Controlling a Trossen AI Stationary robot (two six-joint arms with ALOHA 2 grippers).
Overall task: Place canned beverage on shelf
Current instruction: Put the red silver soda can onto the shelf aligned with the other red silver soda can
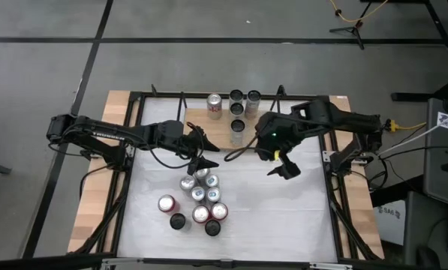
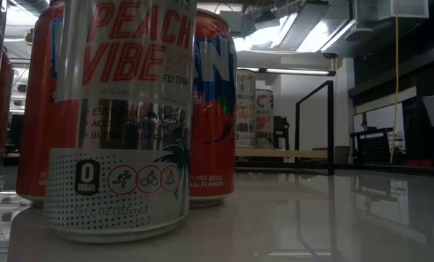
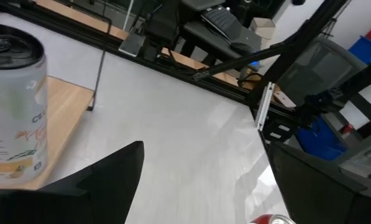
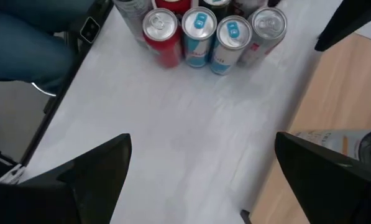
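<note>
Five cans (image 1: 236, 109) stand on the shelf (image 1: 220, 129), a small light-wood board lying at the middle of the table's (image 1: 299, 217) far edge: three in a row along its far side and two more nearer the table's centre. A second group of cans (image 1: 197, 202) stands on the white table top, between its centre and its near edge, closer to the left side. The left gripper (image 1: 206, 154) is above the far end of this group, near the shelf's near left corner; its jaws are wide open and hold nothing. The right gripper (image 1: 284, 164) is over bare table just beside the shelf's near right corner, jaws also spread wide and empty. In the low view a silver can (image 2: 118, 116) and two red cans (image 2: 211, 109) fill the front.
</note>
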